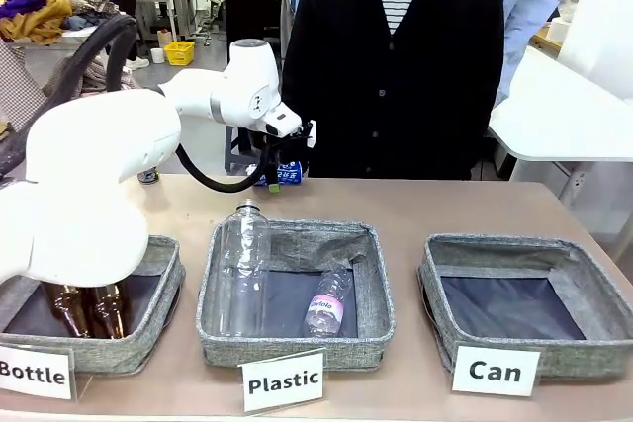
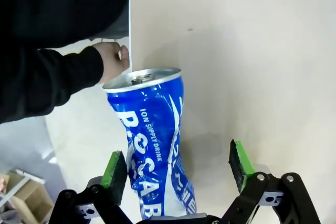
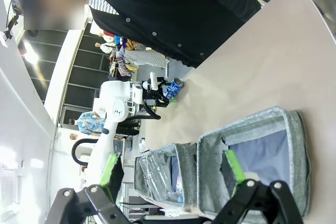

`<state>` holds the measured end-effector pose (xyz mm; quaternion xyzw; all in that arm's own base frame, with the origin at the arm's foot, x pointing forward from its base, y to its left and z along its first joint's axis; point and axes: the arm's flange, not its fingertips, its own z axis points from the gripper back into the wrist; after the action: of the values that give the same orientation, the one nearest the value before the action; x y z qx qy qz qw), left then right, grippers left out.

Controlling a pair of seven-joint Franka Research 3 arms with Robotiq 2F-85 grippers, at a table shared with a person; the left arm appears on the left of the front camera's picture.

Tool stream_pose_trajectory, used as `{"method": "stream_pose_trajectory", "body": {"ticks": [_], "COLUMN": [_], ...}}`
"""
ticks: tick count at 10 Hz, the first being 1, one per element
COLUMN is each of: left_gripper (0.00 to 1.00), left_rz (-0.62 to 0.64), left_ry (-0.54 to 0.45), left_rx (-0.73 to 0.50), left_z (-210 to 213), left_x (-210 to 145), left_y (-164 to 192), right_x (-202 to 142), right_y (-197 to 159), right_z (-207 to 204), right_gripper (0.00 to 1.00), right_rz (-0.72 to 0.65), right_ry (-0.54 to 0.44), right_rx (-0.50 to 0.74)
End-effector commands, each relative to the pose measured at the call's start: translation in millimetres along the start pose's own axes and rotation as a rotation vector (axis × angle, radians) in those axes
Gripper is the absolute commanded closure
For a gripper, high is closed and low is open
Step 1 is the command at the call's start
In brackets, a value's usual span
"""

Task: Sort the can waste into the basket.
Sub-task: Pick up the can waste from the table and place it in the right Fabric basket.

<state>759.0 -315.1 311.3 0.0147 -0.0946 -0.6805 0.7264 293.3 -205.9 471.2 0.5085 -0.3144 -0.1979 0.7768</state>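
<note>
Jaws of the left gripper (image 2: 177,166) stand apart astride the blue can (image 2: 152,129), upright at the far edge of the table (image 1: 425,205), apparently not yet gripped, while the Can basket (image 1: 574,358) lies empty, so the can's sorting is left.

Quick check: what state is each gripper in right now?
Left gripper: open, straddling the blue crushed can, not clamped on it.
Right gripper: open, holding nothing.
</note>
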Motion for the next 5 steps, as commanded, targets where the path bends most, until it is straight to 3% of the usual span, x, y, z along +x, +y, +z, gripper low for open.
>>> {"method": "stream_pose_trajectory", "body": {"ticks": [1, 5], "left_gripper": [0.0, 0.0], "left_rz": [0.063, 0.039], "left_ry": [0.011, 0.049], "left_rx": [0.014, -0.036], "left_z": [-4.7, -13.2], "left_x": [30.6, 34.2], "left_y": [43.7, 44.9], "right_x": [1.7, 1.7], "right_y": [-1.6, -1.6], "right_z": [-1.3, -1.3], "right_gripper": [0.0, 0.0], "right_rz": [0.026, 0.026], "right_ry": [-0.014, -0.014], "right_rx": [0.023, 0.023]}}
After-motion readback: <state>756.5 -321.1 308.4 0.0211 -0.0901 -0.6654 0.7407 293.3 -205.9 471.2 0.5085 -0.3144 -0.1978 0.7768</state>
